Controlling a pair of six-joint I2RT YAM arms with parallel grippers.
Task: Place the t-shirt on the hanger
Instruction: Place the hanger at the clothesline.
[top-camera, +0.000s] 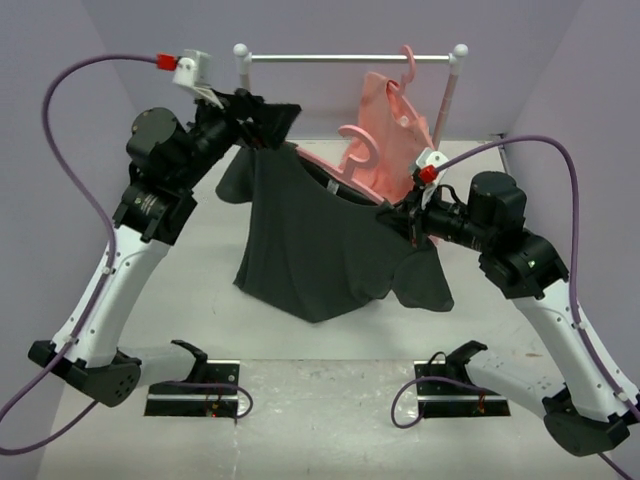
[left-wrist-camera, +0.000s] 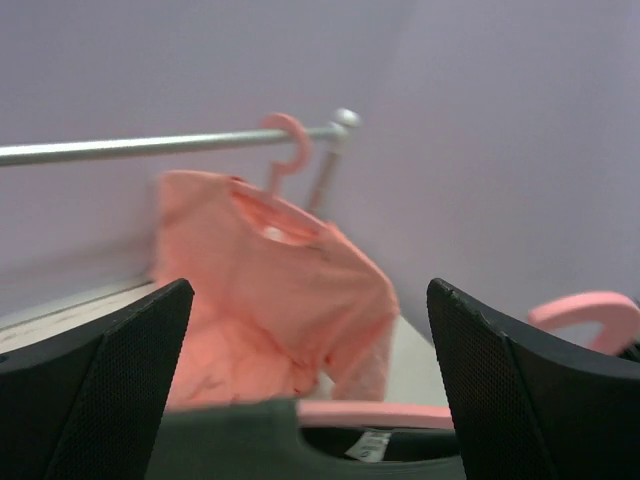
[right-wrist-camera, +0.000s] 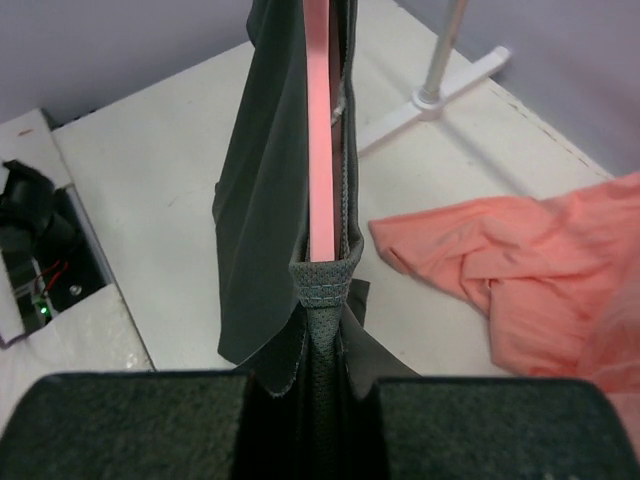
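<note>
The dark charcoal t-shirt (top-camera: 310, 240) hangs stretched between my two grippers above the table. The pink hanger (top-camera: 360, 140) sits inside its neck opening, hook sticking up and back. My left gripper (top-camera: 272, 118) is at the shirt's left shoulder. In the left wrist view its jaws (left-wrist-camera: 310, 287) stand wide open, with the t-shirt's collar (left-wrist-camera: 250, 440) and the hanger's bar (left-wrist-camera: 370, 412) low between them. My right gripper (top-camera: 400, 215) is shut on the t-shirt's right shoulder seam (right-wrist-camera: 322, 280). The right wrist view (right-wrist-camera: 310, 380) shows the hanger arm (right-wrist-camera: 320, 130) running away inside the fabric.
A metal rail (top-camera: 350, 57) on white posts stands at the back, holding a second pink hanger (top-camera: 405, 60) with a salmon-pink shirt (top-camera: 395, 130) that trails onto the table (right-wrist-camera: 520, 260). The rail's foot (right-wrist-camera: 440, 90) is nearby. Two black holders (top-camera: 195, 385) sit at the near edge.
</note>
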